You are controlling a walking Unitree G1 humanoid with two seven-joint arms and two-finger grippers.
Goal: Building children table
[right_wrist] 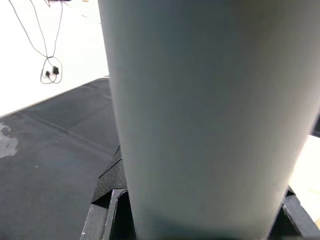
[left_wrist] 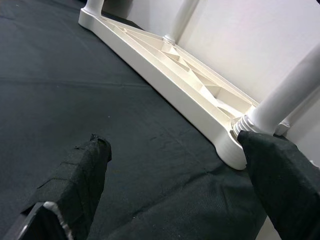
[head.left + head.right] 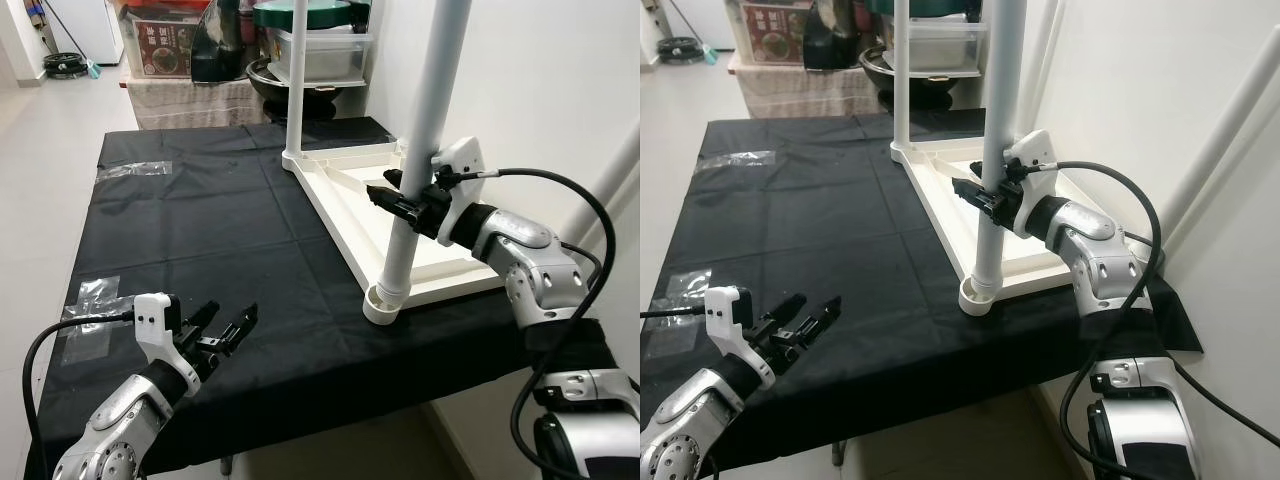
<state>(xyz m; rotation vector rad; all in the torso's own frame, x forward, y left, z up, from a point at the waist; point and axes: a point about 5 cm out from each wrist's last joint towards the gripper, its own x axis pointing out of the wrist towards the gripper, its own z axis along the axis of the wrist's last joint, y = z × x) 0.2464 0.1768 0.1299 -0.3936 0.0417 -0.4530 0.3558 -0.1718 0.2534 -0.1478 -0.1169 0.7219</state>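
A white children's table top (image 3: pixel 340 195) lies upside down on the black cloth. Its near leg (image 3: pixel 425 130) stands upright in the corner socket (image 3: pixel 385 300), and a far leg (image 3: pixel 297 80) stands at the back corner. My right gripper (image 3: pixel 400 200) is shut on the near leg at mid-height, one black finger on each side. In the right wrist view the leg (image 1: pixel 210 115) fills the space between the fingers (image 1: pixel 107 185). My left gripper (image 3: pixel 232 325) hovers open and holding nothing near the front edge, well left of the socket, which lies beyond its fingers (image 2: pixel 75 185).
The black cloth (image 3: pixel 200 220) carries clear tape patches (image 3: pixel 95 300) on its left side. Plastic boxes and pans (image 3: pixel 310 60) are stacked behind the table. A white wall runs close along the right, with another of the table's legs standing beside it.
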